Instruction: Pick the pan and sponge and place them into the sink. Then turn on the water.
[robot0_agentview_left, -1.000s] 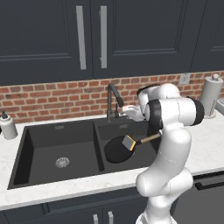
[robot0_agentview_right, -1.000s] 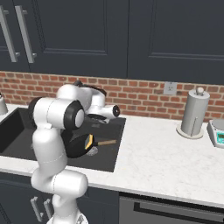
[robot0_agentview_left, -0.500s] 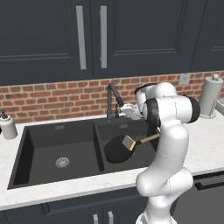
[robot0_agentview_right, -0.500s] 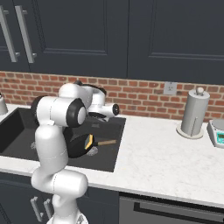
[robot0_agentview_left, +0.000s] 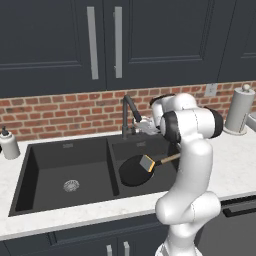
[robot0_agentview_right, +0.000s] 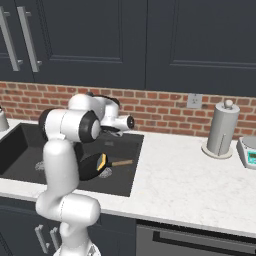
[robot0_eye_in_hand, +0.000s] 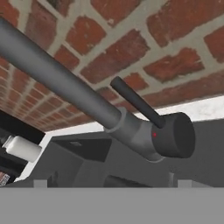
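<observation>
Your gripper (robot0_agentview_left: 144, 125) is up by the faucet (robot0_agentview_left: 128, 116), just behind the right basin of the sink (robot0_agentview_left: 70, 160). Its jaws stand wide apart and they hold nothing. You cannot tell from the two base views if it touches the faucet; it is very near the base of it.

In the hand view you look straight at the faucet's round dark base (robot0_eye_in_hand: 168, 135). A thin dark lever (robot0_eye_in_hand: 135, 101) sticks up from it, and the long grey spout pipe (robot0_eye_in_hand: 57, 76) runs away to the upper left. The red brick wall (robot0_eye_in_hand: 131, 48) is right behind.

The pan (robot0_agentview_left: 134, 170) lies in the right basin, and its brown handle (robot0_agentview_left: 167, 159) points to the right, toward your arm. The sponge (robot0_agentview_left: 147, 163) sits on the pan's right edge, yellow with a grey face. You can see the pan (robot0_agentview_right: 91, 166) and the sponge (robot0_agentview_right: 102, 161) from the right base view too, beside your white arm.

The left basin has a round metal drain (robot0_agentview_left: 71, 185) in its floor. A small soap bottle (robot0_agentview_left: 8, 144) stands on the counter left of the sink. A paper towel roll (robot0_agentview_right: 220, 129) stands far to the right by the wall, with a small scale (robot0_agentview_right: 248, 151) just next to it
</observation>
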